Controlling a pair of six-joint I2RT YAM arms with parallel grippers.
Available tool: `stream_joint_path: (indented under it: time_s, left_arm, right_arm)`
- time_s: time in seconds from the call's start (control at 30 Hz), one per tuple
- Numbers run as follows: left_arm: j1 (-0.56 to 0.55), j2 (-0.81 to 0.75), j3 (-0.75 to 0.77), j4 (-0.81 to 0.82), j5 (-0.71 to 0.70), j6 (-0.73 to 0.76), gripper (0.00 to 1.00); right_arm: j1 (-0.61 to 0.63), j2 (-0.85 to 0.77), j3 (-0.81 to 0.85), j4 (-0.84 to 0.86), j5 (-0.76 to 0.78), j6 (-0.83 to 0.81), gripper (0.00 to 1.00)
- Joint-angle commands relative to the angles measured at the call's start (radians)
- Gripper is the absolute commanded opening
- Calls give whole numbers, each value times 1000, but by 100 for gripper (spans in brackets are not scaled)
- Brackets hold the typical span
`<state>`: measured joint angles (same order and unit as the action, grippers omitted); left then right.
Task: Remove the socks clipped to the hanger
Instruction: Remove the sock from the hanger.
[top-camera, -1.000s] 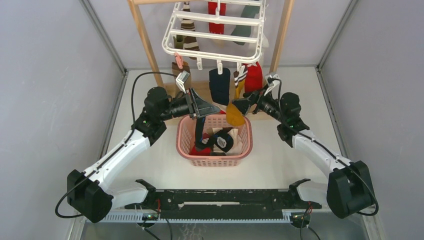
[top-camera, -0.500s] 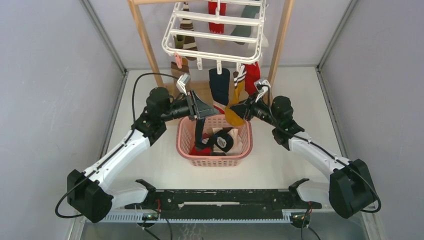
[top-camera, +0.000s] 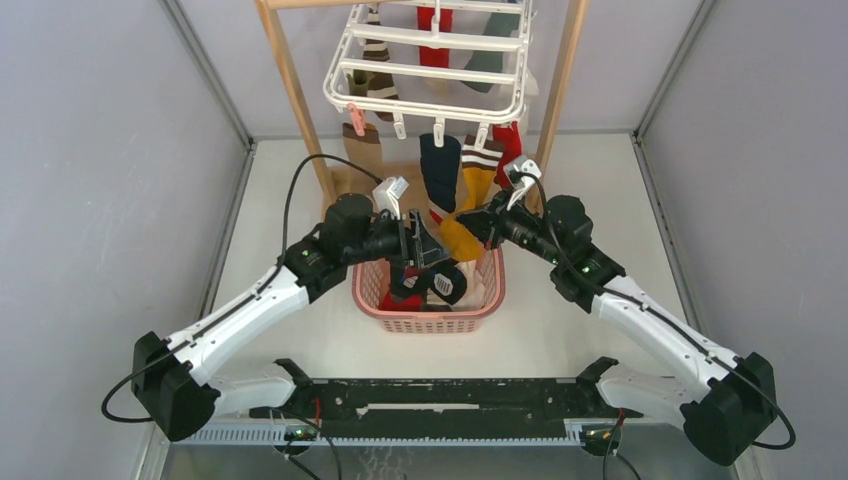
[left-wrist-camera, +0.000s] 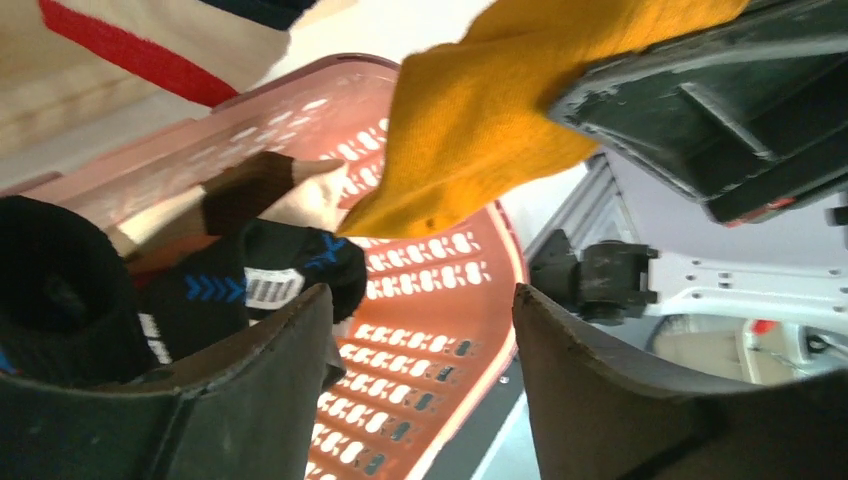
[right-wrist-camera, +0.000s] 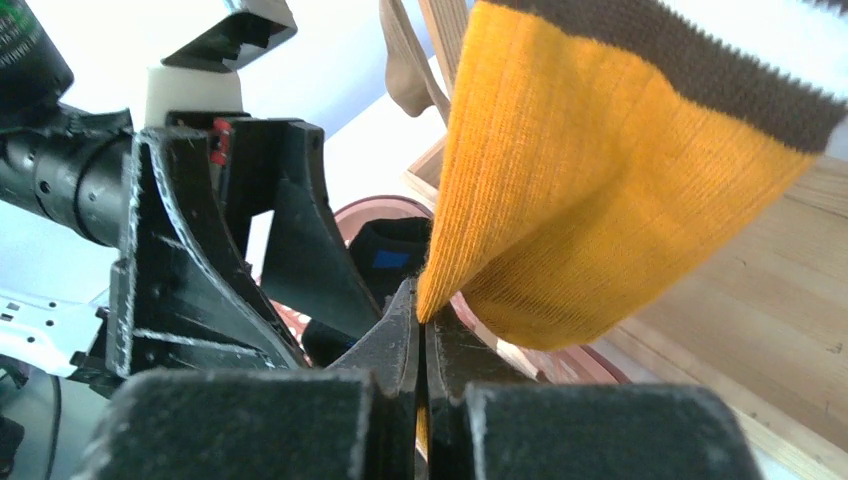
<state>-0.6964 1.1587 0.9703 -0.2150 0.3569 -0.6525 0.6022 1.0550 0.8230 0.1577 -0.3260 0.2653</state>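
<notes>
Above the pink basket, the left gripper hangs empty with jaws apart just inside the far rim, while the right gripper, beside it, pinches the middle of the orange sock clipped to the hanger at its front edge.

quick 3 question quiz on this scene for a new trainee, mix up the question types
1. True or false: the right gripper is shut on the mustard sock.
2. What does the open left gripper hover over? A) the pink basket B) a metal tray C) a folded towel
3. Fill in: the mustard sock is not yet free; its top is clipped to the white ____.
Key: 1 true; 2 A; 3 hanger
</notes>
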Motion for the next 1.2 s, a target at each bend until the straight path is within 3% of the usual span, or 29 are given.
stream_joint_path:
  time_s: [0.0,0.17,0.47,0.83,0.93,1.1,1.17]
  left_arm:
    - [-36,-41,83,4,-143,125,75]
    - [-68,-53,91,14,-207,157,99]
    - [-118,-57,89,104,-331,226,100]
    - [-183,-45,90,185,-354,309,99]
    - [-183,-34,99,176,-353,313,90]
    - [-184,-19,113,170,-342,314,38]
    - [-184,-9,125,162,-344,312,32]
  right_arm:
    - [27,-36,74,-82,30,22,0]
    - [46,-41,118,-131,23,33,0]
    - [49,-23,146,-143,-47,103,0]
    - [44,33,213,-213,-121,159,0]
    - [37,39,224,-212,-130,176,0]
    - [25,47,235,-207,-155,196,0]
    - [23,49,239,-205,-159,202,0]
